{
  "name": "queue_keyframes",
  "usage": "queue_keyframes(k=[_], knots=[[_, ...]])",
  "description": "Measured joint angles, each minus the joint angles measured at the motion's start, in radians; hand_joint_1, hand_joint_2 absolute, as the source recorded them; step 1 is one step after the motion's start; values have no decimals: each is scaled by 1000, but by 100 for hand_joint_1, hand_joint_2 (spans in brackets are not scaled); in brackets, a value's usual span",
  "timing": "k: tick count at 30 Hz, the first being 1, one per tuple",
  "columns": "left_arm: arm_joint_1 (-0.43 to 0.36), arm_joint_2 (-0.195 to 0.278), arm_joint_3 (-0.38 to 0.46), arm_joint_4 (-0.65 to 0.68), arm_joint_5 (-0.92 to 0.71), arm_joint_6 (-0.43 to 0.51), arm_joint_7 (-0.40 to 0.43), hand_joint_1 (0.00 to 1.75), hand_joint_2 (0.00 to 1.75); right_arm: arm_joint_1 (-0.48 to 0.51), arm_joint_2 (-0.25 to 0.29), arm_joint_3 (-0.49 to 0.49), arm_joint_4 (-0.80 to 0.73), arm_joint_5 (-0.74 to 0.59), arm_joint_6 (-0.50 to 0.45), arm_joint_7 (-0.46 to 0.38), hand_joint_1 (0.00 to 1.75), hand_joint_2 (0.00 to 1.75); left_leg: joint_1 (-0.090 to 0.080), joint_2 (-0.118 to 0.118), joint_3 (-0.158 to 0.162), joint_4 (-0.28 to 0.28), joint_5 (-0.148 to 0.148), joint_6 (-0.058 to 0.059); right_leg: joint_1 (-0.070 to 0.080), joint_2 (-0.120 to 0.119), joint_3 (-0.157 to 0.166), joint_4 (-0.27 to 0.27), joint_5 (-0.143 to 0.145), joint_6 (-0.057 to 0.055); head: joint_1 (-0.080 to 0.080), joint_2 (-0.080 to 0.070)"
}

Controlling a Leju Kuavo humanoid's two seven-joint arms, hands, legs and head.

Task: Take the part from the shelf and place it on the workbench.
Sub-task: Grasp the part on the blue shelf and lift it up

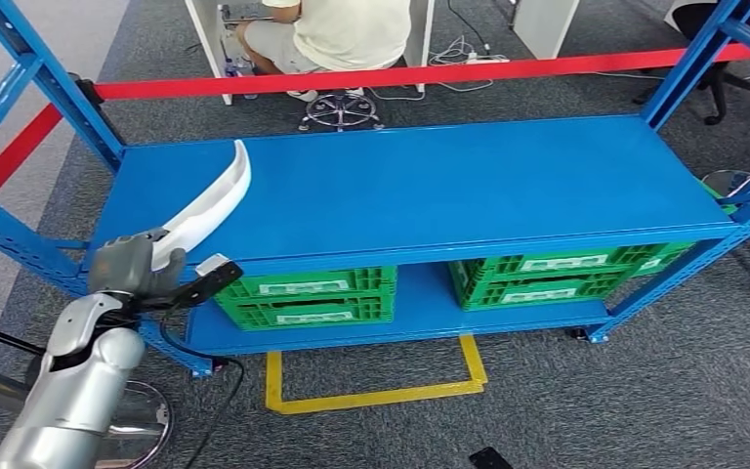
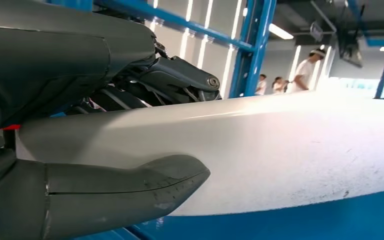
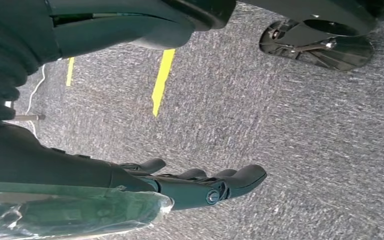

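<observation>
The shelf (image 1: pixel 430 186) is standing as a blue steel rack with a broad top deck at the robot's working height. Green crates (image 1: pixel 308 296) are sitting on the lower deck, out of the reach path. A red tape (image 1: pixel 400 76) is running behind the rack, separating a seated person (image 1: pixel 347 34) from the work area.

The part (image 1: pixel 213 203), a long curved white panel, is lying on the top deck at its left end, with its near end projecting over the front edge, so that end is accessible for grasping. The left hand (image 1: pixel 137 266) is clamping that near end: in the left wrist view the thumb (image 2: pixel 125 192) is pressing one face while the fingers (image 2: pixel 175 77) are bearing on the opposite face, which probably stops the long panel from pivoting.

The right hand (image 3: pixel 200 182) is hanging over the carpet, fingers extended and holding nothing.
</observation>
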Motion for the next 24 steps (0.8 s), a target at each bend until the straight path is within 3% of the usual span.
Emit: queue_keyframes(k=[4,13,17,20,22,24], knots=[[59,-12,-22,-105,4,-2,-2,175,175,2,2,-4,0,0,-2,0,0,175,0,0,0,0,0,0,0,0,-1,0,0,0,0,0],[101,-16,-38,-196,13,3,-17,175,175,4,3,-12,0,-4,-3,0,0,175,-2,0,-1,4,-1,2,-2,0,0,-1,2,2,0,0],[173,-18,-82,-293,8,34,-30,175,175,9,6,-24,0,-14,-4,-9,0,175,-6,0,-2,7,-6,8,-5,0,0,-1,0,5,0,0],[235,-18,-118,-378,2,62,-32,175,175,13,10,-34,1,-25,-4,-18,0,175,-8,0,-4,7,-4,17,-7,-1,2,-3,4,15,0,0],[273,-18,-138,-429,0,83,-34,175,175,13,12,-43,1,-36,-2,-24,0,175,-4,1,-2,-3,4,26,-7,6,-7,11,-15,20,0,0],[311,-19,-160,-474,-2,109,-37,175,175,15,12,-54,2,-49,6,-30,0,175,1,1,-2,-11,10,34,-6,22,-46,97,-74,20,3,0]])
